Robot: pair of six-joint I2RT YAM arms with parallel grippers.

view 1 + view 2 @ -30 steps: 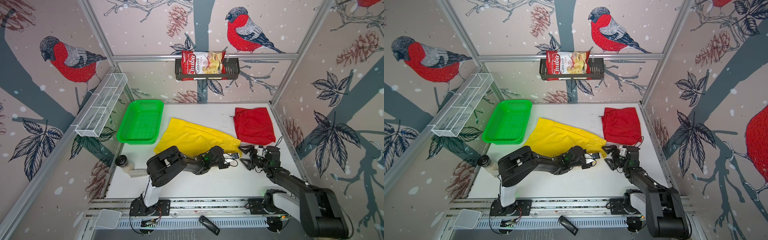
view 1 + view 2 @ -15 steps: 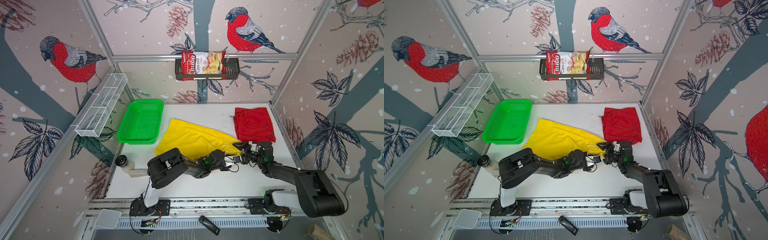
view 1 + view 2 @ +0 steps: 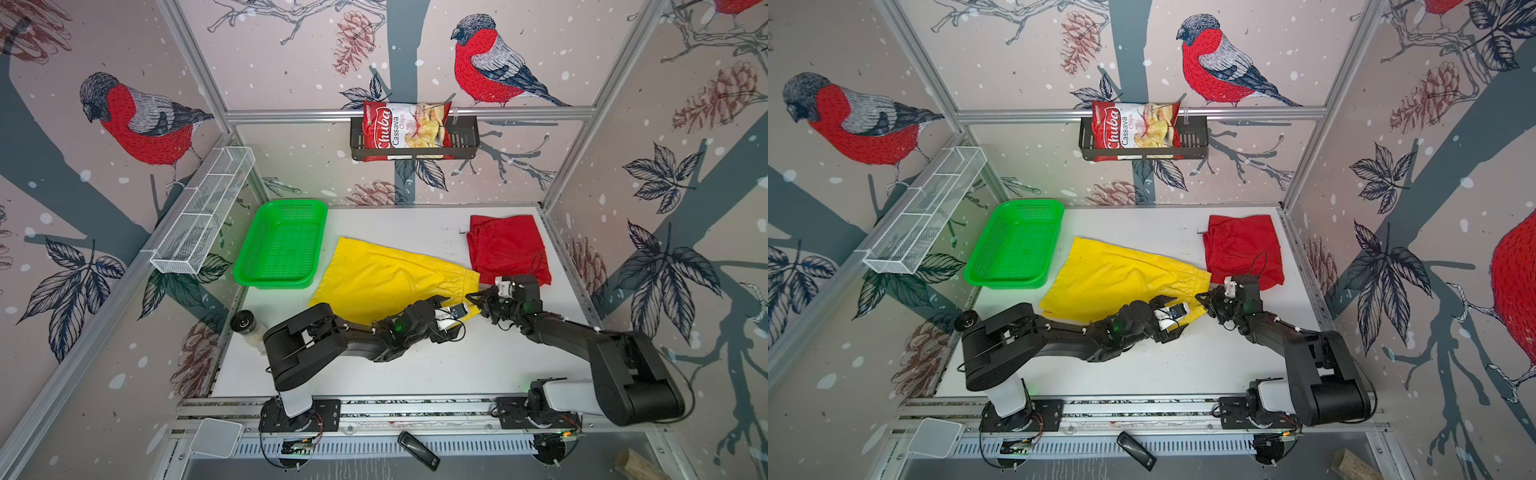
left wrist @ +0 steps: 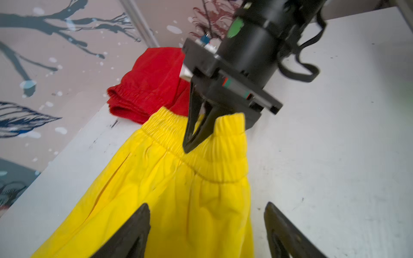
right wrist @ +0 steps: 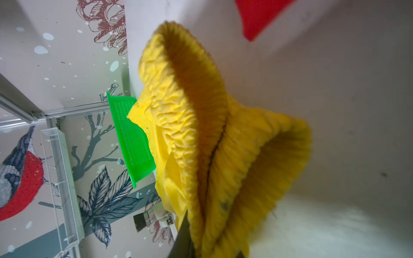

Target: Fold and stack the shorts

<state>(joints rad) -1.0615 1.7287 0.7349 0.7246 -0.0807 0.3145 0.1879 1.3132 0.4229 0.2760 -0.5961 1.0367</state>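
So the yellow shorts (image 3: 386, 278) lie across the table (image 3: 478, 365) running 10 to 4 o'clock in a top view, right gripper (image 4: 190, 140) clamped on the waistband (image 4: 169, 134) at the 4 o'clock end, left gripper (image 4: 206, 212) spread wide right beside it, holding nothing.

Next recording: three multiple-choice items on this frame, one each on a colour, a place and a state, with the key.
1. What colour is the basket? A) blue B) green C) white
2. Where do the red shorts lie? A) in the basket B) at the far right of the table C) at its near left corner
3. What is the right gripper doing? A) open, holding nothing B) shut on the red shorts C) shut on the yellow shorts' waistband
Key: 1 B, bright green plastic; 2 B, beside the right wall; 3 C, its fingers pinch the yellow band in the left wrist view.
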